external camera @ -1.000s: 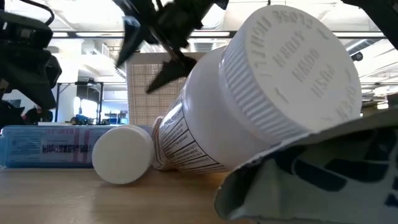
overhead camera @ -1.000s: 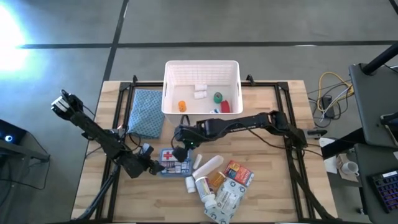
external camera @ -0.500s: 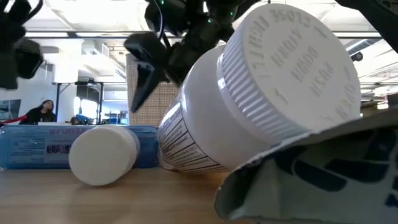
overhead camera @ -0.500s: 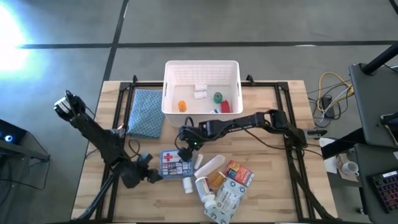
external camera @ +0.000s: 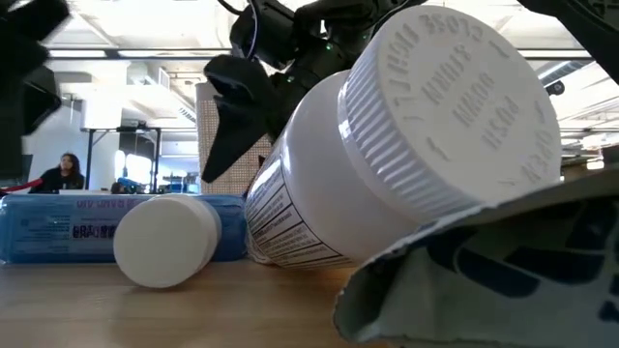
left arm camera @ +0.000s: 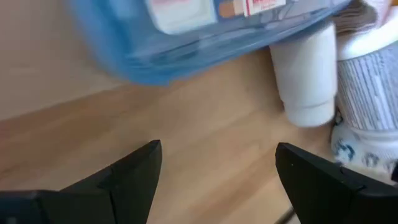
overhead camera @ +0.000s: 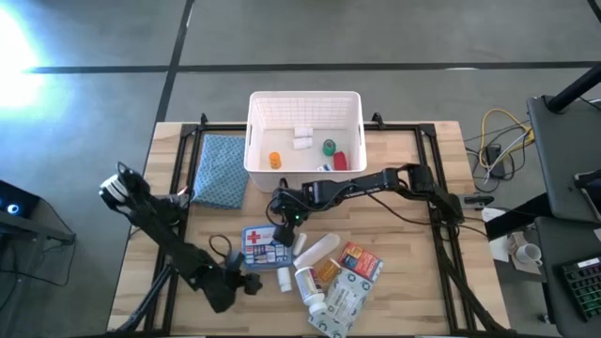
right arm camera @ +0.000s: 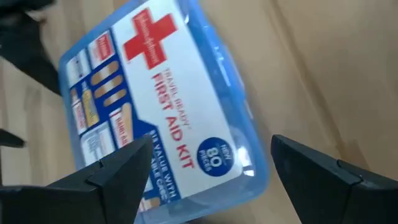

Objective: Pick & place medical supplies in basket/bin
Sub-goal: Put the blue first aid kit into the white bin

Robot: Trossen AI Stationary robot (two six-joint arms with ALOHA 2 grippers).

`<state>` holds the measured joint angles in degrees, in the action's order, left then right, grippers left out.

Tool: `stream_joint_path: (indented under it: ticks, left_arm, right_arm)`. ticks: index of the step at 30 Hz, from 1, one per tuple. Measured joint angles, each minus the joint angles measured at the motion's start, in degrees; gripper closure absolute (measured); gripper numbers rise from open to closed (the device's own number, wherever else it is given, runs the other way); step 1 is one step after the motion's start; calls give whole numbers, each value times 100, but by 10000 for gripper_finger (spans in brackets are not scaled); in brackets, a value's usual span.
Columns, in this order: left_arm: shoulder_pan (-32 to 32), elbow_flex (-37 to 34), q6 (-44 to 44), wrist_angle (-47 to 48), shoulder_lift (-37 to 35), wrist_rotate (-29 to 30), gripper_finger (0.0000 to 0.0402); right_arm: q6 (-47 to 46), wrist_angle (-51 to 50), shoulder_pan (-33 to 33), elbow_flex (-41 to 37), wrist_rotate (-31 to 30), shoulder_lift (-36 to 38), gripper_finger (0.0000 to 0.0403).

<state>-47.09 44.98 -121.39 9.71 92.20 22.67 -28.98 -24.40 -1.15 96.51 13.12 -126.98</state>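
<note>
The blue-white first-aid box [overhead camera: 266, 246] with a red cross lies flat on the table. My right gripper [overhead camera: 282, 223] hovers just above its far right end, open, one finger over the box [right arm camera: 168, 124] and the other past its edge, without touching it. My left gripper [overhead camera: 252, 282] is low by the box's near side, open over bare wood [left arm camera: 217, 168], and points toward a small white bottle [overhead camera: 282, 278] lying on its side. More supplies lie in a heap to the right: white pill bottles [overhead camera: 317, 252], an orange box [overhead camera: 362, 261] and a grey-white pack [overhead camera: 340, 305]. The white bin [overhead camera: 305, 103] stands at the far edge.
The bin holds orange, green, red and white items. A blue cloth [overhead camera: 222, 169] lies left of it. In the low view a big white bottle [external camera: 406, 135] and the pack [external camera: 484, 280] fill the foreground. Bare wood shows at the table's left and far right.
My left gripper has drawn away from the first-aid box's left end toward the table's near edge and somewhat right, rolling as it went. My right gripper has come down closer over the box. Neither gripper's gap has changed.
</note>
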Motion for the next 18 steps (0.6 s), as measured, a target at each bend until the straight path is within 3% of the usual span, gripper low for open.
stream_joint_path:
  ticks: [7, 14, 18]
  left_arm:
    - [334, 204, -112, 177, 302, -145, 109]
    - [589, -180, -70, 597, -107, 20, 109]
    - [633, -521, -18, 609, -410, -37, 109]
  right_arm:
    - [443, 13, -15, -106, 107, 0, 87]
    - [621, -6, -59, -212, 1044, -134, 87]
    - [630, -30, -156, -235, 1052, -133, 87]
